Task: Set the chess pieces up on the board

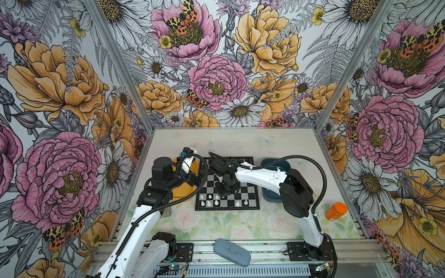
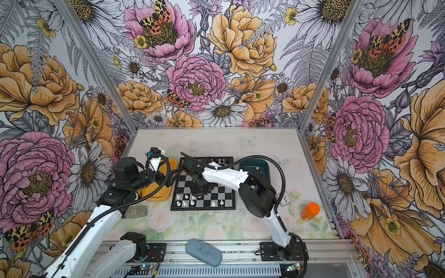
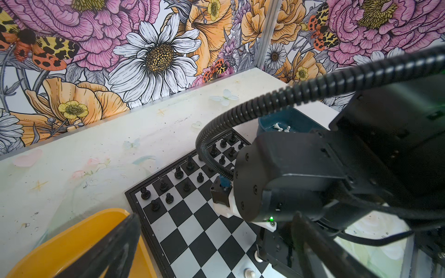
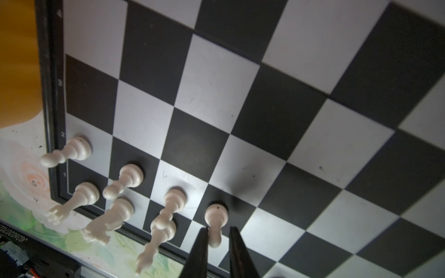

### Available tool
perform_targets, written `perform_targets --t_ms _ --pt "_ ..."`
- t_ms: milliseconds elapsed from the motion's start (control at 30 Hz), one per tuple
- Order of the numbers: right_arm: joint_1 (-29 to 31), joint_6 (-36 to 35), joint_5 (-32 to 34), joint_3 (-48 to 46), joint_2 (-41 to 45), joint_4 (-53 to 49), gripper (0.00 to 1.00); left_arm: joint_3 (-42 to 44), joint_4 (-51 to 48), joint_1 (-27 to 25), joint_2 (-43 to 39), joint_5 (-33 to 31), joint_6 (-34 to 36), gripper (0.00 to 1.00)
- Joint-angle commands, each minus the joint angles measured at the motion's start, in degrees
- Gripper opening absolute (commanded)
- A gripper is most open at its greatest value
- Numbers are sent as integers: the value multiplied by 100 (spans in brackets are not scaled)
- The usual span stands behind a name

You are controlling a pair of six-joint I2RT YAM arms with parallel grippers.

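Note:
The board (image 1: 251, 190) lies mid-table, also in the right wrist view (image 4: 216, 84). Several white chess pieces (image 1: 209, 203) stand in its two near rows, black chessmen (image 3: 179, 172) in the far rows. My right gripper (image 4: 218, 231) hangs low over the near left part of the board (image 2: 199, 190). Its fingers straddle a white pawn (image 4: 216, 215) that stands on a dark square, with a small gap on one side. My left gripper (image 3: 216, 216) is wide open with nothing in it, at the board's left edge by the yellow tray (image 1: 180, 192).
A blue tray (image 3: 296, 120) right of the board holds loose white pieces (image 3: 279, 126). An orange bottle (image 1: 336, 211) lies at the right, a grey pouch (image 1: 232, 252) on the front rail, a small clock (image 2: 285, 199) and a silver block (image 2: 136, 211) near the arms.

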State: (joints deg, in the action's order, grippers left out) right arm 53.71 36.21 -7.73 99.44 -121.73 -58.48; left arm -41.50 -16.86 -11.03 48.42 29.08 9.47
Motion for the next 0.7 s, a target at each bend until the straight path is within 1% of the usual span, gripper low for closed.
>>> perform_targets --t_ms 0,67,167,400,500,667 --pt "44 39 149 -47 178 -16 29 80 147 -46 -79 -79 101 99" --pt "43 45 160 -41 207 -16 34 80 140 -36 -86 -79 98 99" --pt "43 61 191 -44 251 -15 36 80 144 -48 -86 -79 98 99" --pt "37 110 296 -30 503 -23 39 89 148 -46 -105 -79 106 99" --pt "-21 106 315 -62 740 -23 43 98 148 -66 -114 -54 114 99" --pt "-305 132 525 -348 1385 -30 44 107 174 -64 -92 -47 108 99"
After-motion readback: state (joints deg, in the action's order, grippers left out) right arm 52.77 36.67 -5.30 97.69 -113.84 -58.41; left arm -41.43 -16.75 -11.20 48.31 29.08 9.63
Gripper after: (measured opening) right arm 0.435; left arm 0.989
